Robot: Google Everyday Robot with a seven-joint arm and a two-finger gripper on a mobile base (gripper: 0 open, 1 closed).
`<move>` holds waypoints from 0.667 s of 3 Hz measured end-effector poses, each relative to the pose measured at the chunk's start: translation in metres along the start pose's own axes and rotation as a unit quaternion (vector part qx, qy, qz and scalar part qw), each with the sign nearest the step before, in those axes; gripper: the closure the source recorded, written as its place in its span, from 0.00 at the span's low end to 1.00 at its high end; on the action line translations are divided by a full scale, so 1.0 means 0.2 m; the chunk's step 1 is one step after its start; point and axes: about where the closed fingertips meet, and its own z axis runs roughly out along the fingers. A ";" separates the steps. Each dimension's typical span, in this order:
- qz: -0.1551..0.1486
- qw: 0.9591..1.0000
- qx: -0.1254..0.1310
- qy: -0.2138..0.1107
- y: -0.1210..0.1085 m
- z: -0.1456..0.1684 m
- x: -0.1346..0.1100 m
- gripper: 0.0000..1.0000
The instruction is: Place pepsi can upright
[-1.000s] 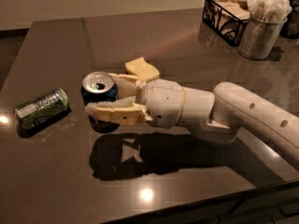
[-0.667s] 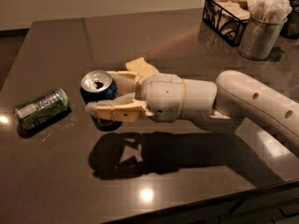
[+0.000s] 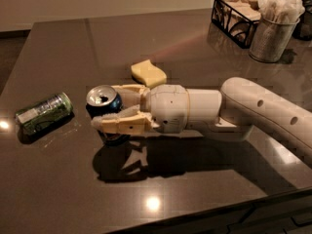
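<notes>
The pepsi can [image 3: 103, 99] is dark blue with a silver top and pull tab. It is held upright over the left middle of the dark table [image 3: 204, 62], its base clear of the surface. My gripper [image 3: 106, 107] reaches in from the right with its cream fingers [image 3: 122, 124] on either side of the can, one in front and one behind, closed on its body. The white arm stretches away to the lower right.
A green and silver can [image 3: 44, 112] lies on its side left of the pepsi can. A yellow sponge [image 3: 148, 73] lies just behind the gripper. A black wire caddy [image 3: 238, 16] and a metal cup of napkins [image 3: 271, 33] stand at the far right corner.
The gripper and the pepsi can have come down a little toward the table, and the arm has settled lower. The green can and the sponge have not moved.
</notes>
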 end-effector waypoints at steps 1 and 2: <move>0.008 1.000 0.003 0.009 0.00 0.01 0.06 0.82; 0.003 0.999 0.013 0.029 -0.02 0.02 0.09 0.58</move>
